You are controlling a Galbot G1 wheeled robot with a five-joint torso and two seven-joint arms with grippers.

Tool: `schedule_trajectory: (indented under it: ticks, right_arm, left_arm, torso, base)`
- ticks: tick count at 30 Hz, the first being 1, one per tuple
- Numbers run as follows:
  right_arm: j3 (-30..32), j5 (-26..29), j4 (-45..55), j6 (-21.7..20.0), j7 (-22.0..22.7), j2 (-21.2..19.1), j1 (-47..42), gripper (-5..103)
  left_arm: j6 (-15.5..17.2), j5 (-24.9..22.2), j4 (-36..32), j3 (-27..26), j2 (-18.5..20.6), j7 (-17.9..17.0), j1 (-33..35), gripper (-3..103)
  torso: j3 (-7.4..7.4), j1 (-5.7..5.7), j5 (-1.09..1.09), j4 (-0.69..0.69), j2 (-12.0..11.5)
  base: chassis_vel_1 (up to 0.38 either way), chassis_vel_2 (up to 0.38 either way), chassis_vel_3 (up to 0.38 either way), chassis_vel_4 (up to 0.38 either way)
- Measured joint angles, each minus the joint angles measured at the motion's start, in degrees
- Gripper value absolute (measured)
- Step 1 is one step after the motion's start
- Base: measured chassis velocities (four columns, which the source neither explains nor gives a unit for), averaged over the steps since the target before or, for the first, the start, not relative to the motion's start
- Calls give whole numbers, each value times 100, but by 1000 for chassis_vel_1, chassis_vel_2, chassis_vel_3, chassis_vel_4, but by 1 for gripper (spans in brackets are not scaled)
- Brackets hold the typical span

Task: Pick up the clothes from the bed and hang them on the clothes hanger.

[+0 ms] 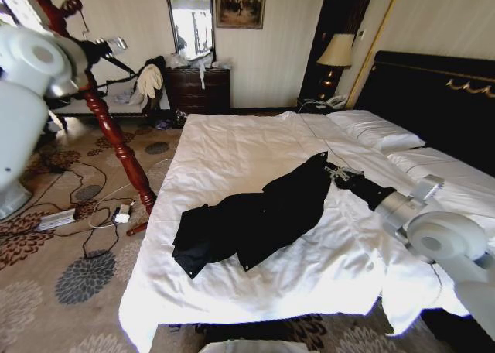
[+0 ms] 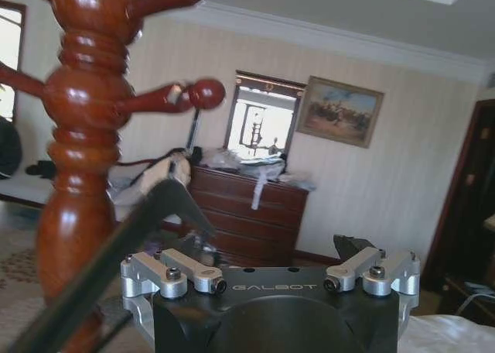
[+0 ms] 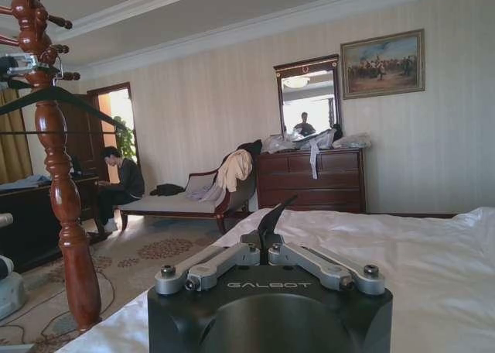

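Observation:
The clothes (image 1: 255,221), a black garment, lie spread across the white bed (image 1: 232,144), and one corner is drawn up to a point. My right gripper (image 1: 329,166) is at that corner with its fingers (image 3: 271,221) pressed together, shut on the cloth. The black clothes hanger (image 1: 124,65) hangs beside the red wooden coat stand (image 1: 116,136) at the upper left, and the clothes hanger (image 3: 85,107) also shows in the right wrist view. My left gripper (image 1: 116,47) is raised there, open. The hanger's bar (image 2: 93,291) crosses in front of one side of the left gripper (image 2: 267,241).
A dark dresser (image 1: 199,90) with a mirror stands at the far wall. A chaise draped with a cream garment (image 1: 149,80) is beside it. Cables and a power strip (image 1: 54,219) lie on the patterned carpet left of the bed. Pillows (image 1: 375,128) and a black headboard (image 1: 433,97) are at the right.

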Motion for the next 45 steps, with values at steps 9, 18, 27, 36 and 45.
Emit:
schedule_trajectory:
  ticks: [9,18,27,36,45]
  right_arm:
    - [190,6,108,20,-9,-23,-178,0]
    - [404,-25,198,30,-35,-5,-416,0]
    - [570,91,256,38,-36,-18,-435,0]
    - [705,238,317,36,1,-7,-465,0]
    - [831,241,350,48,0,19,-588,0]
  left_arm:
    - [332,315,707,625,-98,85,-841,100]
    - [607,718,1475,925,-261,228,-1235,100]
    - [609,1080,2390,996,-799,321,-1369,100]
    - [600,1471,3239,829,-1423,467,-1302,100]
    - [593,2081,3821,765,-1755,594,-1367,93]
  torso:
    - [-1,-2,1,2,0]
    - [-1,-2,1,3,1]
    - [0,-2,2,3,0]
    - [0,-1,2,2,0]
    - [0,0,3,-2,0]
  base:
    - [0,0,0,0]
    - [0,0,0,0]
    - [0,0,0,0]
    - [0,0,0,0]
    - [0,0,0,0]
